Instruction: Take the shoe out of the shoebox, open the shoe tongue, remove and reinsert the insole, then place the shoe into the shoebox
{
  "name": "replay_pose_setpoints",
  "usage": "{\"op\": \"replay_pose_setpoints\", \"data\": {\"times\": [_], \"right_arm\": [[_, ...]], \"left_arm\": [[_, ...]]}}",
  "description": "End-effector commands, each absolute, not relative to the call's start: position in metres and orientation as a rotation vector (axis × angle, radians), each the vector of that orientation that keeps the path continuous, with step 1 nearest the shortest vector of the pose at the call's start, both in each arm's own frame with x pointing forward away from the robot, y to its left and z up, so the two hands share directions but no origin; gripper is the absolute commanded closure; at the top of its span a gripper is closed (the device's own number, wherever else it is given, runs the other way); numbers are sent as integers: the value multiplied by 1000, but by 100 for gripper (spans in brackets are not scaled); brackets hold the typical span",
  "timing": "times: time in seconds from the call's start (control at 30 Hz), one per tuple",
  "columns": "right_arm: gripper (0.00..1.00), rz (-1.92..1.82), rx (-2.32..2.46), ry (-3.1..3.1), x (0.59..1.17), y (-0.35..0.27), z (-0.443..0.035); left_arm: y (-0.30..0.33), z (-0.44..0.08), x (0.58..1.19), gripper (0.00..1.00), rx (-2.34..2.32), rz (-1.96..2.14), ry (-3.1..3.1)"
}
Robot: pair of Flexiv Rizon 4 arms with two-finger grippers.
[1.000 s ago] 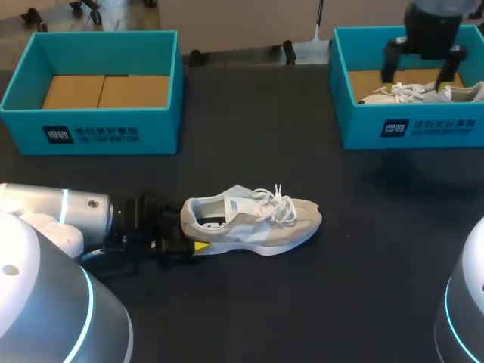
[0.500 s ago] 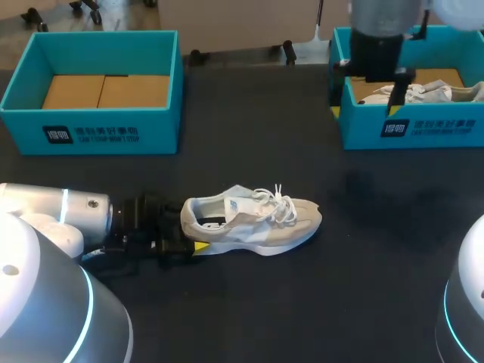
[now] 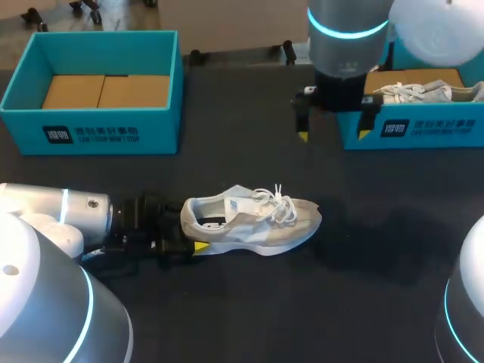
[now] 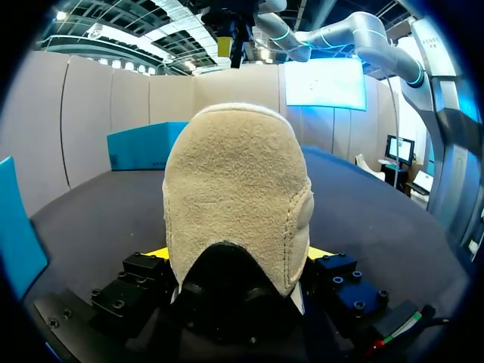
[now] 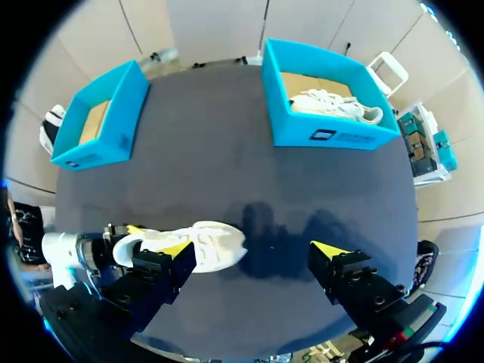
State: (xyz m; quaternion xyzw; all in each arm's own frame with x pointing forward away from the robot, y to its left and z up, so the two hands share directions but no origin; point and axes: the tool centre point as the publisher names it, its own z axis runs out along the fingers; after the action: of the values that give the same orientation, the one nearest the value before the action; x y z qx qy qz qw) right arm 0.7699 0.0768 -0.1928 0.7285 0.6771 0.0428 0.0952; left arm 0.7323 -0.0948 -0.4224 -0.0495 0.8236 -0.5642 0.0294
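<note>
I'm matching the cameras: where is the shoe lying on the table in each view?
Head view: the shoe lies centrally, toe to the right.
Left wrist view: its heel fills the middle, between the fingers.
Right wrist view: on the table at the lower left.
Shared landmark: the left gripper at its heel.

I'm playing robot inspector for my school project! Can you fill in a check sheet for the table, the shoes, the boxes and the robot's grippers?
surface: black table, bare around the shoe.
job's things: beige-and-white lace-up sneaker standing on its sole on the table; left teal cardboard shoebox, no shoe inside; right teal cardboard shoebox holding a white-grey laced shoe.
clutter: nothing seen.
grippers: left gripper, jaws shut on the sneaker's heel; right gripper, jaws open and empty, above the table beside the right shoebox.
cables: short wires on the left gripper's body.
surroundings: nothing seen reaching over the table.
</note>
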Motion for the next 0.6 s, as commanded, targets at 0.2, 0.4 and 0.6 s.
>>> {"op": "replay_pose_setpoints", "data": {"times": [0.2,0.4,0.6], "right_arm": [[0,160,2197,1989,768,96,-218],[0,160,2197,1989,768,96,-218],[0,160,2197,1989,768,96,-218]], "left_arm": [[-95,-425,732,100,-152,-1734,2545],[-95,-425,732,100,-152,-1734,2545],[-95,-425,732,100,-152,-1734,2545]]}}
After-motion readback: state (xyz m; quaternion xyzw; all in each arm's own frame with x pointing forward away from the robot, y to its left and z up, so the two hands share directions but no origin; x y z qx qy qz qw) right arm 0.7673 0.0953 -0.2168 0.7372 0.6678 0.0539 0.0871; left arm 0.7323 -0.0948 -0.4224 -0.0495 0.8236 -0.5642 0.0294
